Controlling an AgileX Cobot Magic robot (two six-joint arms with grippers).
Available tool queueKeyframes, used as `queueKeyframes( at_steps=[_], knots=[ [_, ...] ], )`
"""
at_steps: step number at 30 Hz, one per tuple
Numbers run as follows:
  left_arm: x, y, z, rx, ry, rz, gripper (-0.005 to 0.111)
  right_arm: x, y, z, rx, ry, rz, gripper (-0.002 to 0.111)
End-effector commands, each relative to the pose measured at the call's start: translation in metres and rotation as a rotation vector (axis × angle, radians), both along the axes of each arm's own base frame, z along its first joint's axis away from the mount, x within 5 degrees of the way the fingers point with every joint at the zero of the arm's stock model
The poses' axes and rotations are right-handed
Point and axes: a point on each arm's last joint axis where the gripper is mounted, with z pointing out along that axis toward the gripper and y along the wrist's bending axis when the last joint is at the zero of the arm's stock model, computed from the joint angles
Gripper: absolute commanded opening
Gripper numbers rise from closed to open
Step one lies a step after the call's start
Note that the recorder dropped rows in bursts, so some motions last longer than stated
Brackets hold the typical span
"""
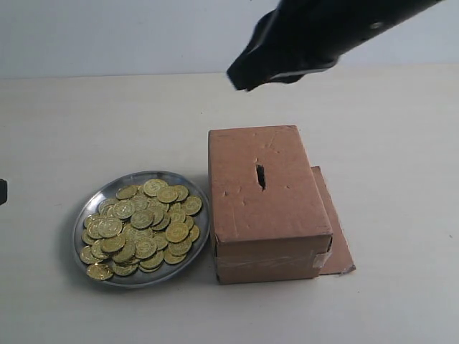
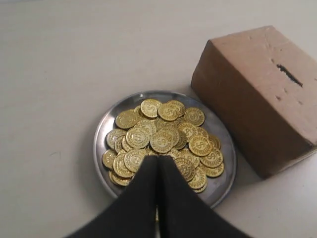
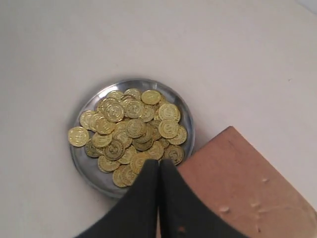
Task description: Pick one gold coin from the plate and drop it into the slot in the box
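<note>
Right now a big pale table (image 1: 86,115) is holding everything. The brown box (image 1: 265,208) is sitting on the right, on a flat cardboard sheet (image 1: 343,251) that is poking out on its right side. The plate (image 1: 77,228) is sitting just beside the box, on its left.

The right gripper (image 1: 242,77) is hanging high over the far end of the box and touching nothing. Its fingers (image 3: 143,198) are pressing tight together, with nothing showing between them. The left gripper (image 2: 157,166) is hanging to the left of the plate with its fingers pressing together the same way.

Gold coins (image 1: 140,226) are piling up in the plate. The dark slot (image 1: 260,176) is sitting in the middle of the box top.

Only the exterior view is showing the sheet. The left wrist view is showing the slot too, while the right wrist view is catching just a corner of the box.
</note>
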Motion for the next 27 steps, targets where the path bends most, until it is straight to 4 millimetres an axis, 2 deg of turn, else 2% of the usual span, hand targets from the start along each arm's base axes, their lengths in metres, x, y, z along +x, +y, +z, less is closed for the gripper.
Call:
queueKeyframes(
  at_steps=[1, 6, 9, 12, 19, 20, 27],
  knots=[
    [0.011, -0.002, 0.001, 0.051, 0.005, -0.015, 0.000, 0.017, 0.052, -0.032, -0.119, -0.003, 0.003, 0.000],
    [0.015, -0.004, -0.004, 0.065, 0.038, -0.017, 0.000, 0.031, 0.108, -0.073, -0.219, 0.017, 0.010, 0.000],
    [0.015, -0.003, -0.005, 0.087, 0.035, -0.026, 0.000, 0.040, 0.133, -0.092, -0.245, 0.051, -0.013, 0.000],
    [0.015, -0.003, -0.005, 0.094, 0.035, -0.029, 0.000, 0.052, 0.150, -0.108, -0.305, 0.084, -0.012, 0.000],
    [0.015, 0.000, -0.006, 0.166, 0.013, -0.049, 0.000, 0.072, 0.168, -0.134, -0.422, 0.150, -0.028, 0.002],
    [0.016, 0.001, -0.007, 0.191, 0.006, -0.056, 0.000, 0.074, 0.170, -0.138, -0.436, 0.158, -0.026, 0.005],
    [0.016, 0.001, -0.007, 0.204, 0.002, -0.060, 0.000, 0.081, 0.176, -0.162, -0.507, 0.188, -0.019, 0.052]
  ],
)
